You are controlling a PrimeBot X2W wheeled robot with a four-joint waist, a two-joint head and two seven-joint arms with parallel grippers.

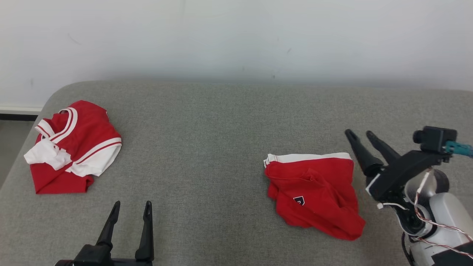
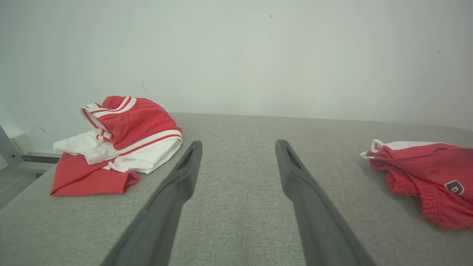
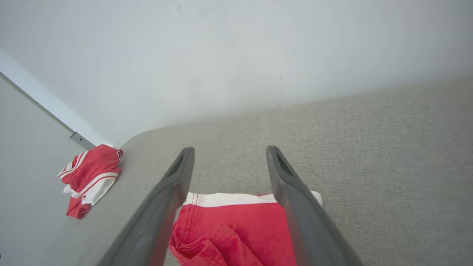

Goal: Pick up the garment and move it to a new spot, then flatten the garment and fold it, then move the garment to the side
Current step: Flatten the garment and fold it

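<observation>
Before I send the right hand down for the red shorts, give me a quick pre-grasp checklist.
1. Open, empty right hand: ok.
2. Its aim at the red shorts: ok, white waistband straight ahead in the right wrist view.
3. Shorts flat: not ok, crumpled.
4. Open left hand away from the shorts: ok.
5. Bare grey surface between shorts and red-and-white garment: ok.
6. Gap between right hand and cloth: ok, there is one, but how high the hand is above it, cannot tell.
</observation>
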